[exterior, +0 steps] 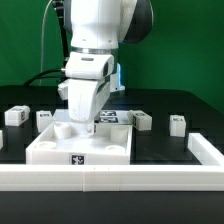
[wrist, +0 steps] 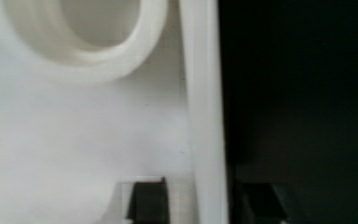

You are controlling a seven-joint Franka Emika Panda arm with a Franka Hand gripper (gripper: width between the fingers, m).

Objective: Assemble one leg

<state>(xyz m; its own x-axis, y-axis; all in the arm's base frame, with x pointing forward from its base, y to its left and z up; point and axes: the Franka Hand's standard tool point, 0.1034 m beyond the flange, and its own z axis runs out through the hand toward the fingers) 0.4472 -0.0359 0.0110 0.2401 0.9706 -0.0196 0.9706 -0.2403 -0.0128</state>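
Note:
The wide white tray-like panel [exterior: 60, 150] lies on the black table, with a tag on its front face. My gripper [exterior: 92, 121] reaches down at the panel's far side, near the middle of that side. In the wrist view the gripper [wrist: 201, 188] stands astride the panel's raised edge [wrist: 201, 100], one dark finger [wrist: 146, 202] over the white panel and the other over the black table. Narrow gaps show on both sides of the edge. A round corner recess [wrist: 91, 30] lies ahead. The nearest leg [exterior: 142, 121], a small white tagged block, stands just beyond the panel, untouched.
Other small white tagged blocks stand at the exterior view's left [exterior: 14, 116], [exterior: 44, 117] and right [exterior: 178, 123]. The marker board [exterior: 118, 116] lies behind the panel. A low white rail [exterior: 110, 178] runs along the front and turns back at the right [exterior: 205, 150].

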